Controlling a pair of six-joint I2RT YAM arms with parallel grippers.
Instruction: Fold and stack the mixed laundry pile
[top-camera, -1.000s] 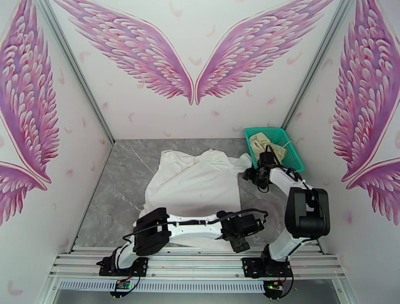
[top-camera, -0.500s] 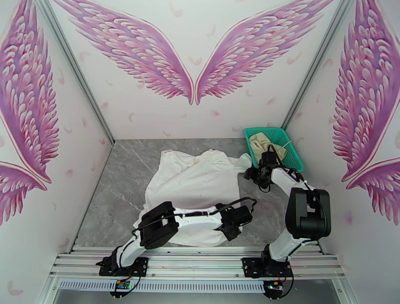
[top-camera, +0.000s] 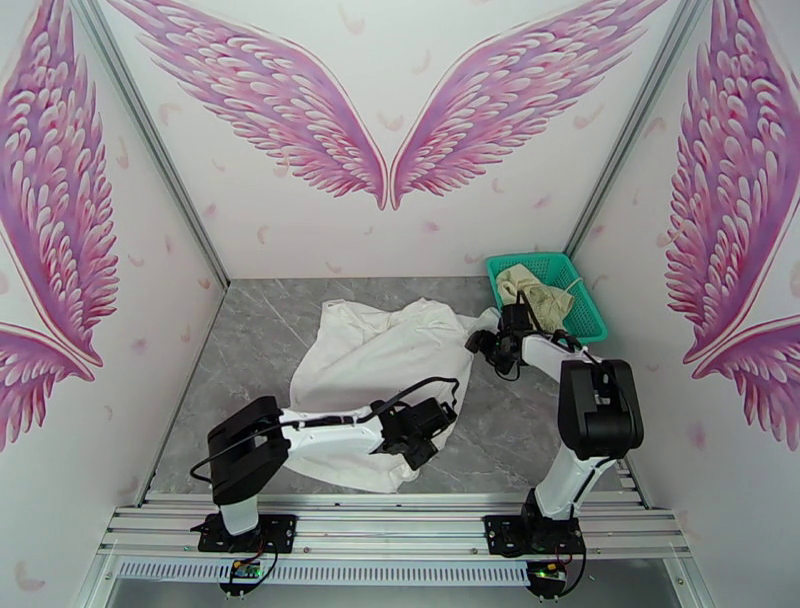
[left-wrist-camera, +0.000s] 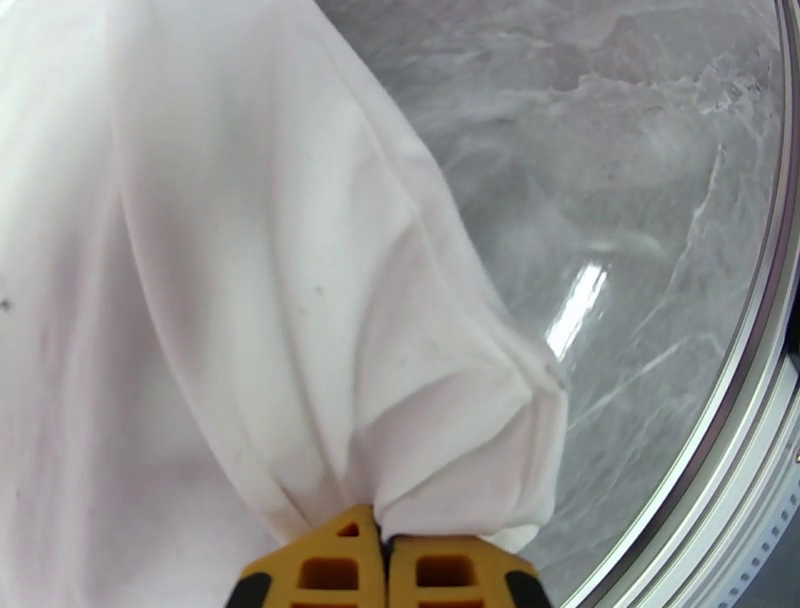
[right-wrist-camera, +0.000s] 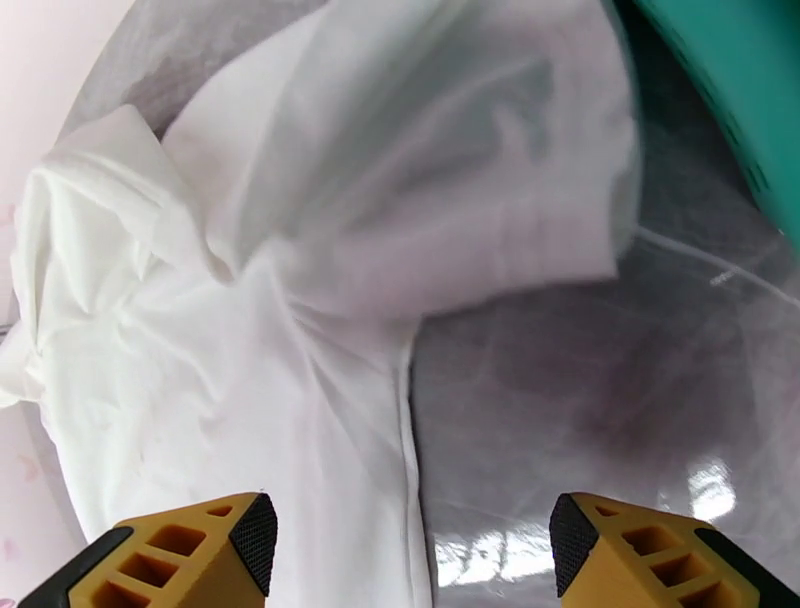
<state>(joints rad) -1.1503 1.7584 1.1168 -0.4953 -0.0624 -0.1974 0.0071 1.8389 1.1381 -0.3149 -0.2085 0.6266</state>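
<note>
A large white shirt (top-camera: 365, 365) from the mixed laundry pile lies crumpled on the grey marble table (top-camera: 250, 340). My left gripper (top-camera: 412, 452) is shut on the shirt's near right corner. In the left wrist view the yellow fingertips (left-wrist-camera: 330, 572) press together with white cloth (left-wrist-camera: 300, 300) bunched out of them. My right gripper (top-camera: 480, 345) hovers open just above the table beside the shirt's right sleeve (right-wrist-camera: 430, 190). Its fingers (right-wrist-camera: 190, 560) stand wide apart with nothing between them. A cream-beige garment (top-camera: 530, 288) lies in the teal basket.
The teal mesh basket (top-camera: 583, 310) stands at the table's back right corner, close behind my right gripper, and its wall (right-wrist-camera: 720, 80) shows in the right wrist view. Bare marble lies left of the shirt and at the near right. A metal rail (top-camera: 400, 525) runs along the near edge.
My left gripper shut on the shirt's near right corner and dragged it left, folding the hem inward. My right gripper moved a little left toward the sleeve.
</note>
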